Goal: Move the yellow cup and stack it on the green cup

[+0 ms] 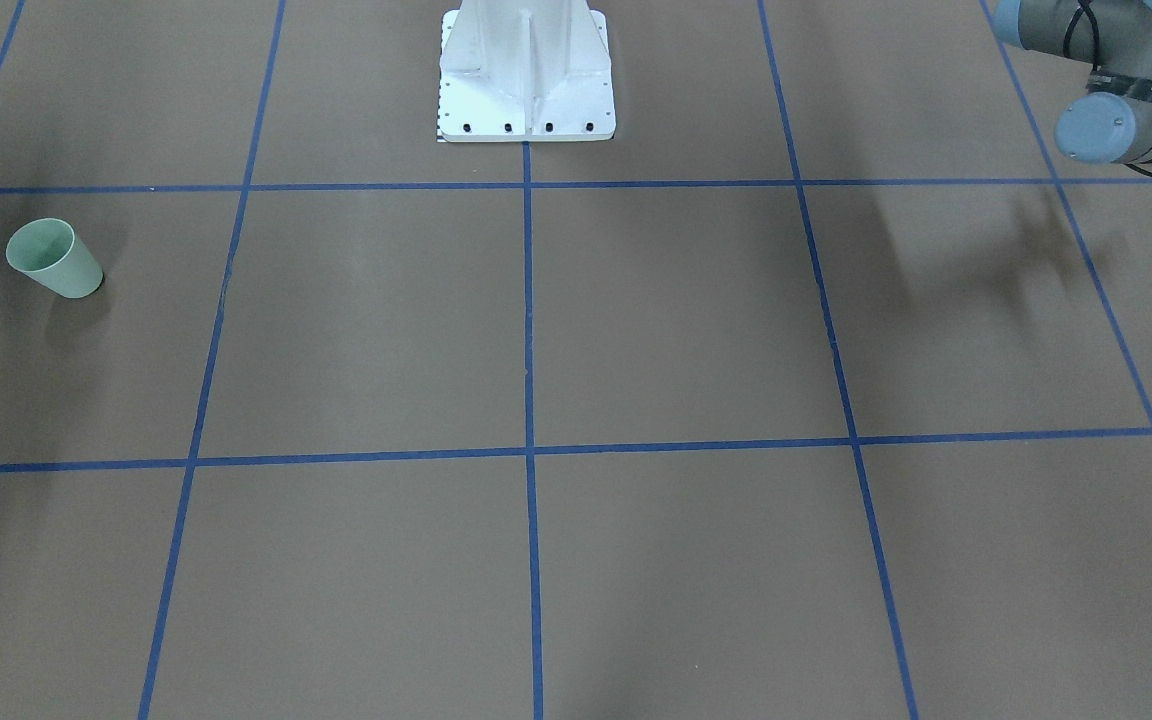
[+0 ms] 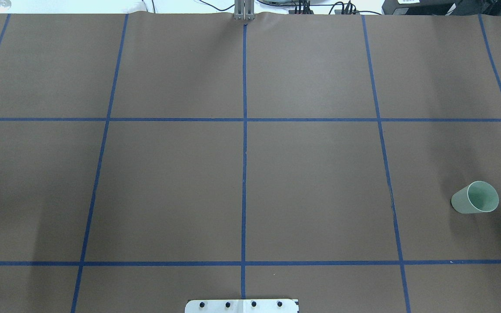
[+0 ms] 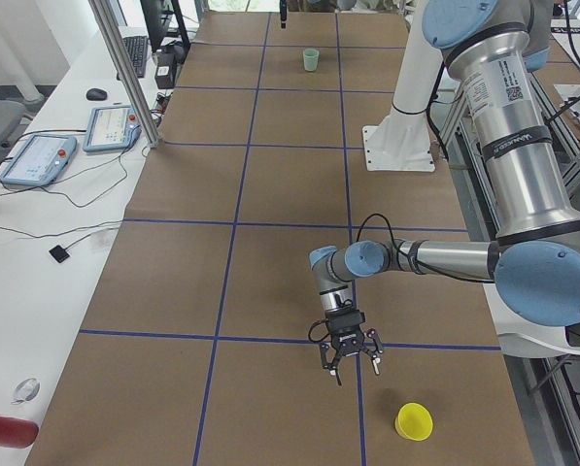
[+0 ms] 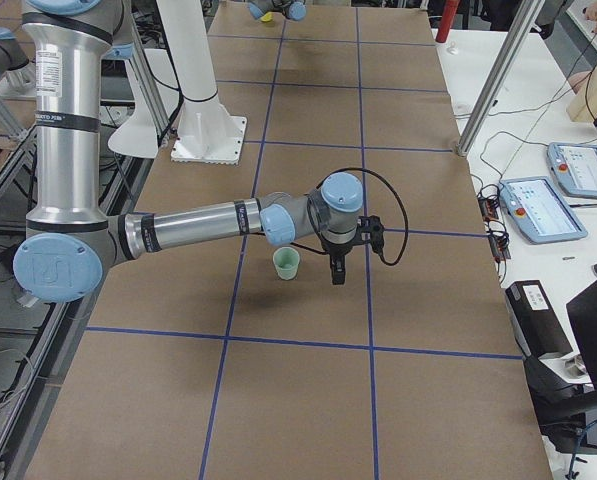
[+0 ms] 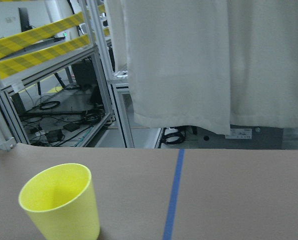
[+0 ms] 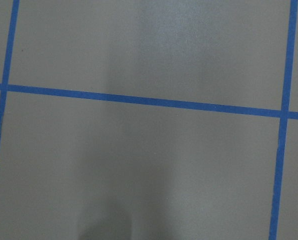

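Cups far apart

The yellow cup (image 3: pixel 414 421) stands at four o'clock from the left gripper (image 3: pixel 353 369). The green cup (image 4: pixel 286 264) sits far off, beside the right gripper (image 4: pixel 336 272). Grippers open or closed? Both open. A crooked grab could tip the yellow cup.

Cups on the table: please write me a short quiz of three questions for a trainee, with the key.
1. True or false: the yellow cup already sits in the green cup.
2. Which arm is nearer the green cup? A. left arm B. right arm
3. Fill in: each cup stands with its ____ up.
Key: 1 false; 2 B; 3 rim.
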{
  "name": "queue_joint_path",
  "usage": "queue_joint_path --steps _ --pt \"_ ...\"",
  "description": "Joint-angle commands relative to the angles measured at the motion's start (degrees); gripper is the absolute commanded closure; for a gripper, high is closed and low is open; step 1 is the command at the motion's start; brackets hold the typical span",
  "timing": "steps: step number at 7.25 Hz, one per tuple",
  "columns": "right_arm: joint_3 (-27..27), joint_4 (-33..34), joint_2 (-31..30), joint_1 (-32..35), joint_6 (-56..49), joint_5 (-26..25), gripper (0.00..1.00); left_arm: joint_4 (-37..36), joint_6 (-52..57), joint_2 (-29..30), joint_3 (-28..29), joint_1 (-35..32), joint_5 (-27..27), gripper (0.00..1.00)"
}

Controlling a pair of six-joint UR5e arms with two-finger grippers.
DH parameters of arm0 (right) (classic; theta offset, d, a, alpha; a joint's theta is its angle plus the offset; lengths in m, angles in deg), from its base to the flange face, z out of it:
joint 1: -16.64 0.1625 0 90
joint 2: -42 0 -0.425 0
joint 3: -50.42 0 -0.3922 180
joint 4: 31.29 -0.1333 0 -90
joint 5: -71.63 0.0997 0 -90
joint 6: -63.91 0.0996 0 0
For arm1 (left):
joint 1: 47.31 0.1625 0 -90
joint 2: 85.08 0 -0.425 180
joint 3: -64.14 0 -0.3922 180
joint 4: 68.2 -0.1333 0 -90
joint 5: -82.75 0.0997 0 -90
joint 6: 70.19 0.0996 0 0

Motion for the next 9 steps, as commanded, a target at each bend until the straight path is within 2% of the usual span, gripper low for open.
queue_joint_path --steps 1,2,4,6,7,9 --pt "0.63 -0.35 -2.29 -0.06 -0.44 -0.31 0.00 0.78 -6.50 -0.05 4.73 5.23 -3.70 0.00" --pt "1.16 -0.88 -3.35 -0.06 -0.35 -0.40 0.00 3.93 -7.12 -0.05 8.40 6.02 -3.71 0.00" --pt "1.16 -0.88 -3.63 -0.06 -0.18 -0.49 0.00 7.11 -8.53 -0.14 11.23 7.69 -3.88 0.00" --pt "2.21 -0.88 -4.07 -0.06 -0.09 -0.49 0.00 9.93 -9.41 -0.23 14.32 11.89 -9.39 0.00" --pt "4.48 -0.88 -5.89 -0.06 0.00 -0.58 0.00 9.93 -10.54 -0.23 14.84 13.13 -10.64 0.00" --pt "4.76 -0.88 -6.18 -0.06 0.09 -0.66 0.00 11.68 -10.47 -0.49 18.26 14.37 -12.23 0.00"
